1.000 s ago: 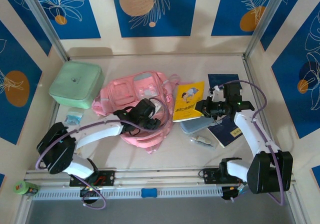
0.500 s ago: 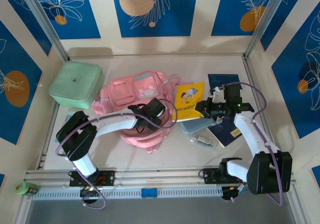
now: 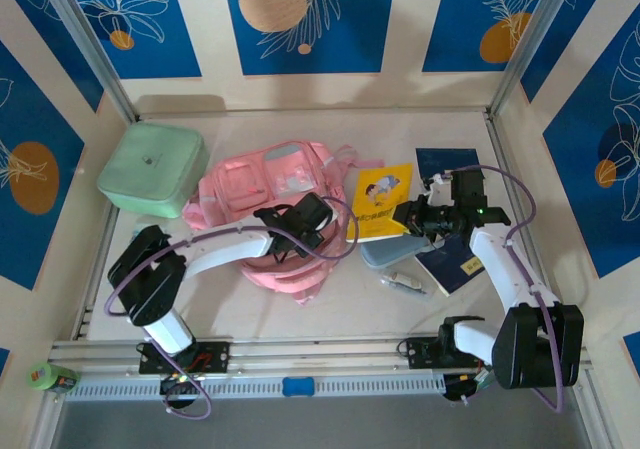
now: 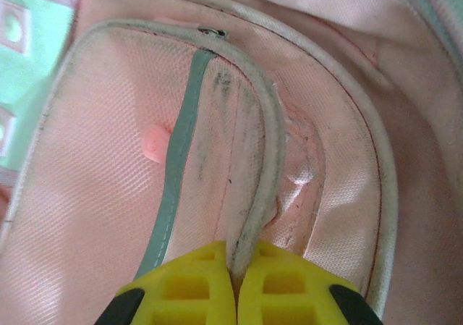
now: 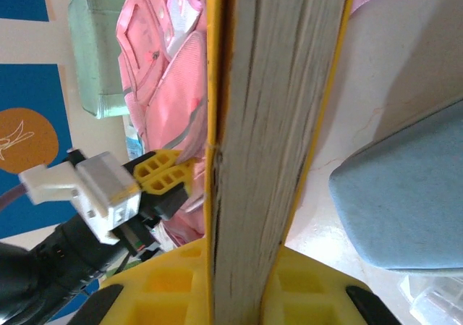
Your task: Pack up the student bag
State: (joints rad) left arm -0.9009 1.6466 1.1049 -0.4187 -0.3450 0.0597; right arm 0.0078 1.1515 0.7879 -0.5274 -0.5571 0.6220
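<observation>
**Pinching the bag's rim, book at the ready**

Closing over the last second from wide apart, the left gripper [image 4: 235, 285] now has its yellow ribbed fingers [image 4: 189, 285] clamped on the piped rim [image 4: 266, 158] of the student bag [image 3: 268, 181]. The wrist view shows the cord-like edging squeezed flat between the two pads. This grip looks like the first step toward lifting the flap and opening the bag's mouth.

The right gripper [image 5: 242, 271] has not changed: it stays clenched on the yellow book [image 5: 278, 86], held on edge with its page block facing the camera. From above, the book [image 3: 378, 199] sits just beside the bag's right side, so it is probably the next item to go in.

The bag lies near the middle of the table [image 3: 300, 129], slightly toward the left edge. It is soft, woven pink fabric that slumps and creases. Its rim piping is pale and scuffed with dark marks, and a grey-green strip runs alongside it. The book is stiff, with a glossy cover and tightly packed pages.

A rounded grey-blue pencil case [image 3: 385, 257] lies below the book, toward the near edge. A smooth mint-green box [image 3: 152, 169] with rounded corners sits toward the far-left corner.
</observation>
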